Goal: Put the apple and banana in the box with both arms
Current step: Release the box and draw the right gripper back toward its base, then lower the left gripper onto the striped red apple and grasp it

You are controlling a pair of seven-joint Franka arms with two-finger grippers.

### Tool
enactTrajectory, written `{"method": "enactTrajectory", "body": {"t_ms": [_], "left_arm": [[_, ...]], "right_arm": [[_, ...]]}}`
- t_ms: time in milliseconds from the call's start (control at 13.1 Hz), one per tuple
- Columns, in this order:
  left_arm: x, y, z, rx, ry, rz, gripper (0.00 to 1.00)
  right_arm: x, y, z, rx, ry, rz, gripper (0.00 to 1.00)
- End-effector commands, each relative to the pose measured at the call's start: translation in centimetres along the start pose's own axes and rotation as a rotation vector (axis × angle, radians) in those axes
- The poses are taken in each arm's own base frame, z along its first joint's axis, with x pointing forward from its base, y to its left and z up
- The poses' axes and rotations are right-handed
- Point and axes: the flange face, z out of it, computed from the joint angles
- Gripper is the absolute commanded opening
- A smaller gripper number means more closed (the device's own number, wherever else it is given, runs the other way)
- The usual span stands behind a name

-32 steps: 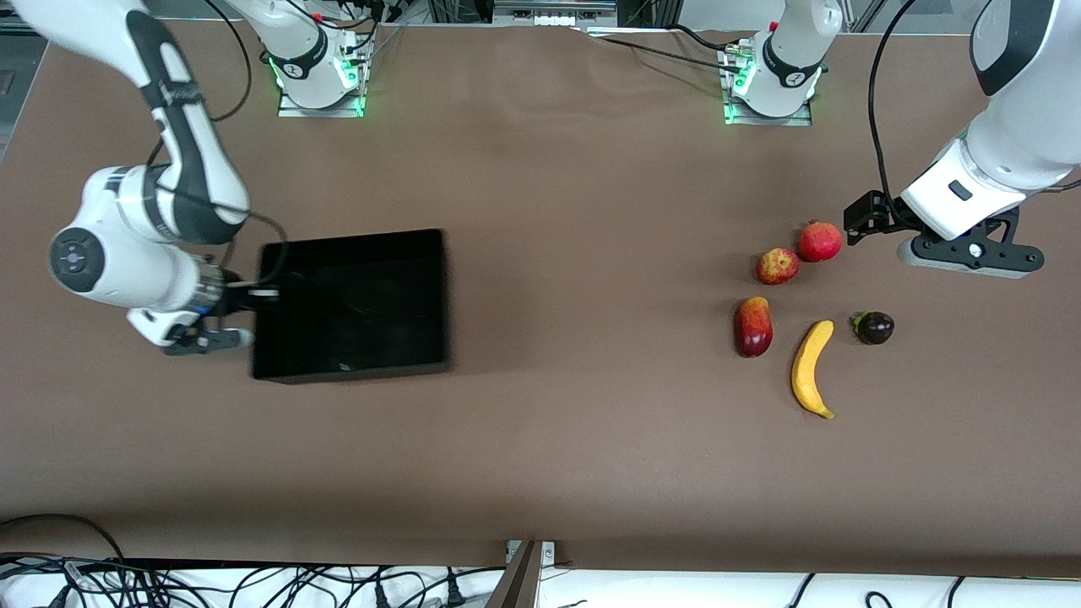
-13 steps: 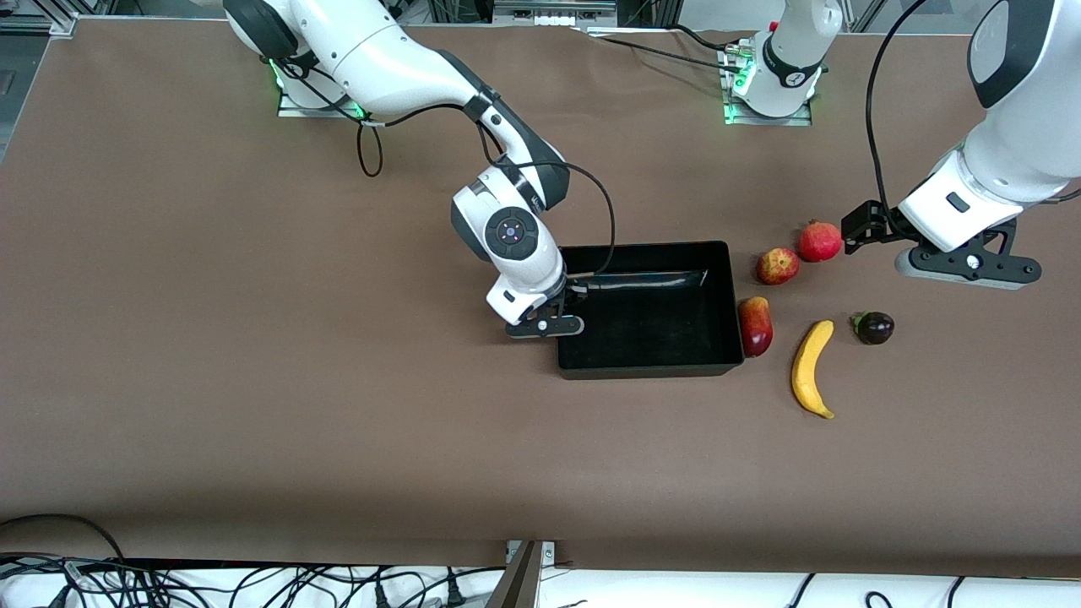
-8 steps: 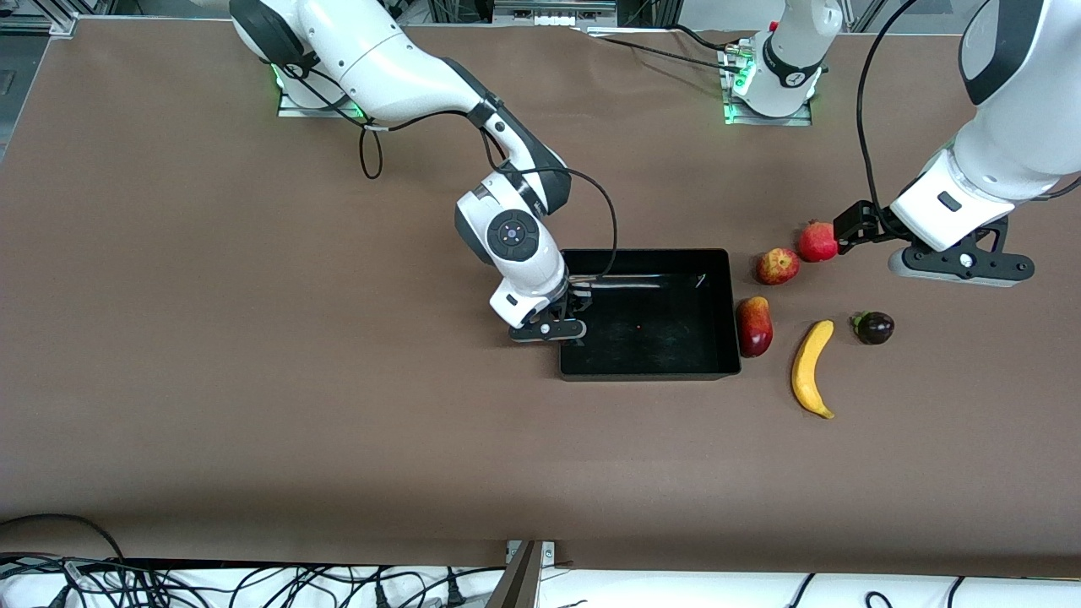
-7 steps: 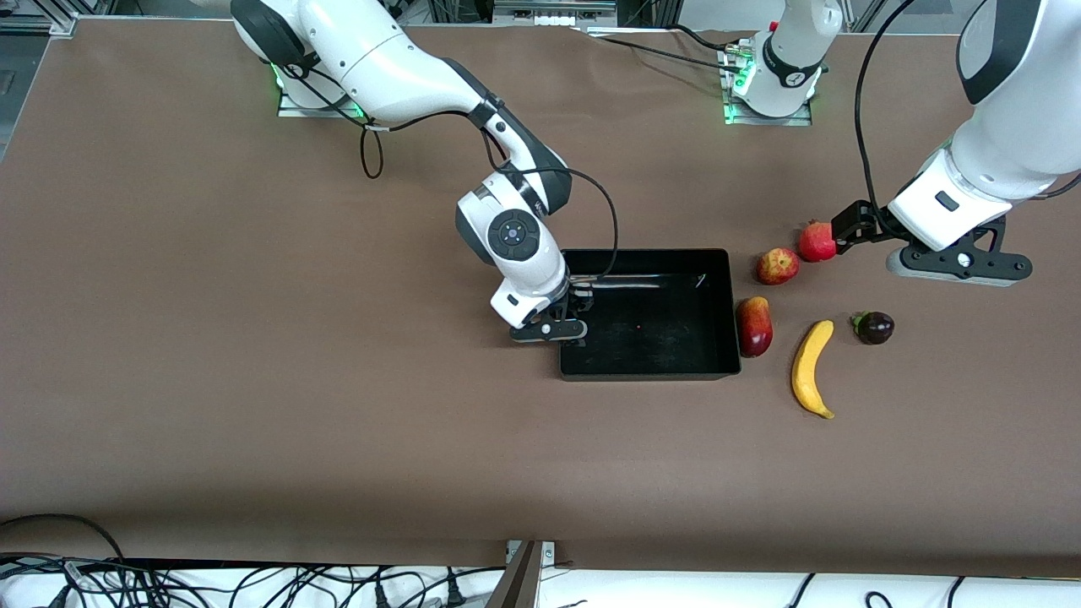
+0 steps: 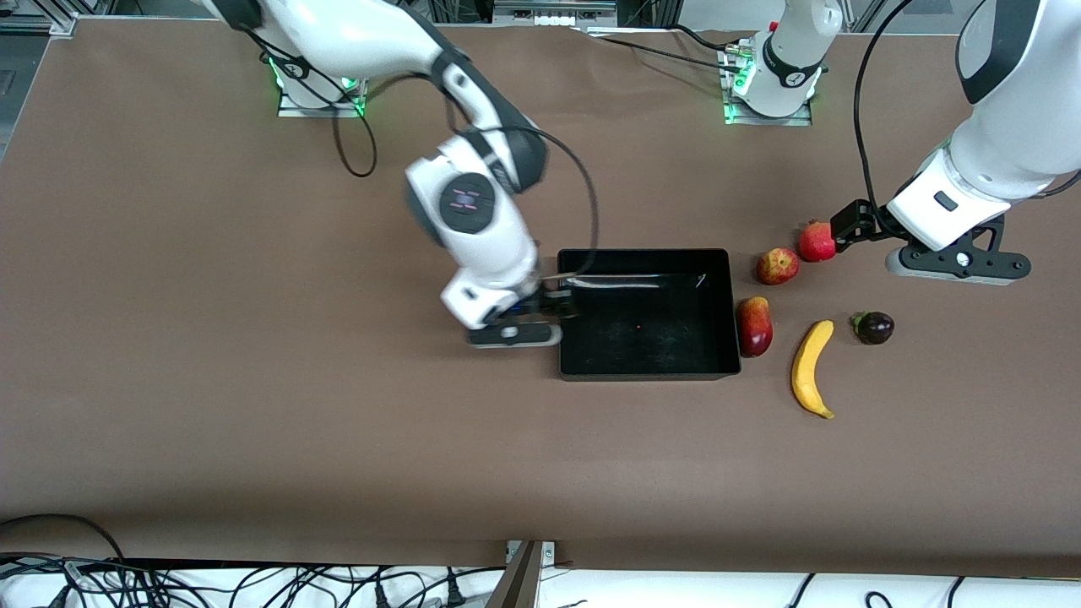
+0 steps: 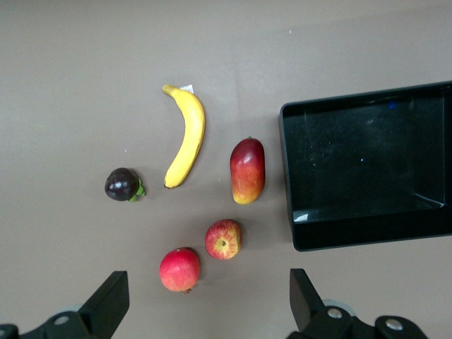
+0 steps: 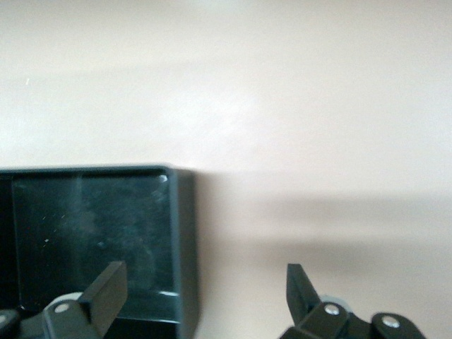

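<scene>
Toward the left arm's end of the table, the box (image 5: 649,371) sits beside the banana (image 5: 811,367) and apple (image 5: 777,266); the released right gripper (image 5: 549,319) straddles its wall, the left gripper (image 5: 853,224) hangs unclenched over the fruit.

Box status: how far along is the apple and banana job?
Done: the box sits beside the fruit, nothing in it. In hand: nothing; the right claw is open at the box's wall, and the left claw hangs open over the fruit. Left: the apple and the banana both lie on the table, ungrasped.
</scene>
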Motion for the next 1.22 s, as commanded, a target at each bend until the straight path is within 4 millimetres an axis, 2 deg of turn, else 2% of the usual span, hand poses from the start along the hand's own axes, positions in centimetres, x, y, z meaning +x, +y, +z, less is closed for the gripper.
{"method": "enactTrajectory", "body": {"t_ms": [0,230,383,536,689,918,1071,1148], "left_arm": [[0.6,0.3,3.9,-0.018,-0.144,0.002,1.0],[2.6,1.1,10.9,-0.023,-0.217,0.017,1.0],[2.1,1.1,16.6,-0.018,-0.2,0.019,1.0],[0.2,1.1,22.0,-0.02,-0.207,0.019,1.0],[-1.3,0.9,25.4,-0.015,-0.2,0.072,1.0],[-2.3,0.3,27.2,-0.009,-0.214,0.114,1.0],[-3.3,0.0,29.2,0.035,-0.203,0.171,1.0],[-4.3,-0.3,31.0,0.028,-0.182,0.167,1.0]], "right_arm": [[0.8,6.8,-8.3,-0.035,-0.073,-0.017,1.0],[-0.4,14.5,-16.8,-0.038,-0.113,-0.044,1.0],[-2.0,18.9,-20.5,-0.044,-0.136,-0.041,1.0],[-3.2,23.2,-21.8,-0.039,-0.139,-0.035,1.0],[-4.2,26.9,-23.2,-0.039,-0.148,-0.078,1.0],[-6.6,31.8,-24.6,-0.07,-0.147,-0.041,1.0],[-6.6,34.5,-25.2,-0.086,-0.144,-0.087,1.0],[-6.5,35.4,-25.5,-0.09,-0.139,-0.092,1.0]]}}
